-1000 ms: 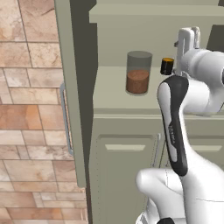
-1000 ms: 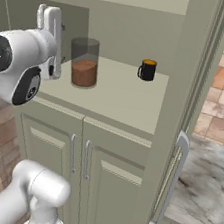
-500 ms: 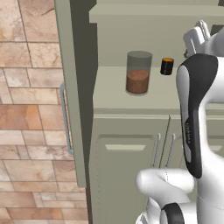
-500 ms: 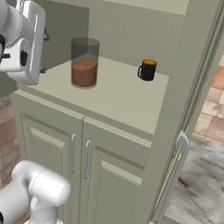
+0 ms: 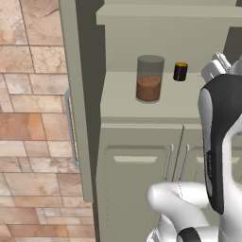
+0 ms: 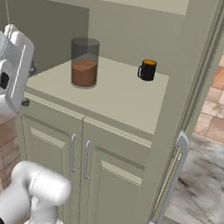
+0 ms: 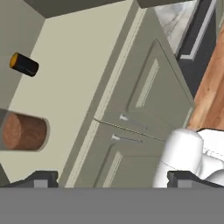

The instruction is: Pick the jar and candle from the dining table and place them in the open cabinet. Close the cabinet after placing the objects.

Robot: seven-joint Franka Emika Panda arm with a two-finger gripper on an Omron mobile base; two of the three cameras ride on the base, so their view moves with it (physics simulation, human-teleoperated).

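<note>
Jar [image 7: 24,131] stands on the cabinet [image 7: 78,83] shelf, apart from the hand [image 7: 113,179].

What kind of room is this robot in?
Most likely a kitchen. There is a tall green cabinet with its doors open, a jar of brown powder on its shelf, and beside it a marbled stone counter with a brick-tiled wall.

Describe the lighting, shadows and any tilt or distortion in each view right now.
Left base view: flat, even rendered light; the jar casts only a faint shadow on the cabinet shelf, whose back recess is darker. Right base view: equally soft, no glare on the glass; the black cylinder stays crisp. Hand view: strongly rolled, so the lower doors run diagonally and the jar lies sideways.
</note>
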